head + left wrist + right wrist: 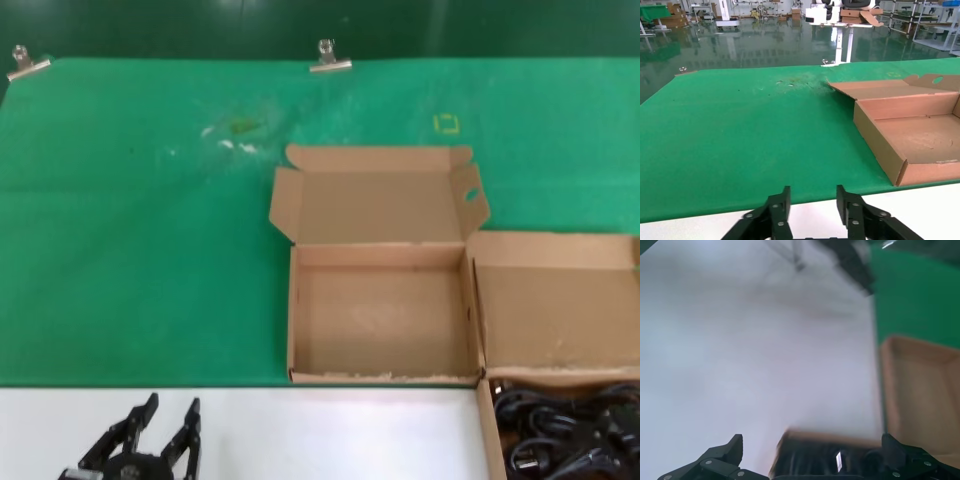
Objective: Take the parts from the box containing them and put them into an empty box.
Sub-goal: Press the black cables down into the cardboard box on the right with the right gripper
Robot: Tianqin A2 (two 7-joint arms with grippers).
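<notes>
Box containing them (560, 330) cut off at the head view's right and bottom edges, parts (565, 435) partly seen, right wrist view blurred.

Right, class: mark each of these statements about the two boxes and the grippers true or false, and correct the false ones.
1. The empty box holds one cord. False: nothing lies inside it.
2. The cords lie in the box containing them, on the robot's right. True.
3. The left gripper grips a cord. False: it is open, holding nothing, near the white table edge.
4. The right gripper is open above the cords. True.
5. The empty box's lid flap has an oval hole. True.
</notes>
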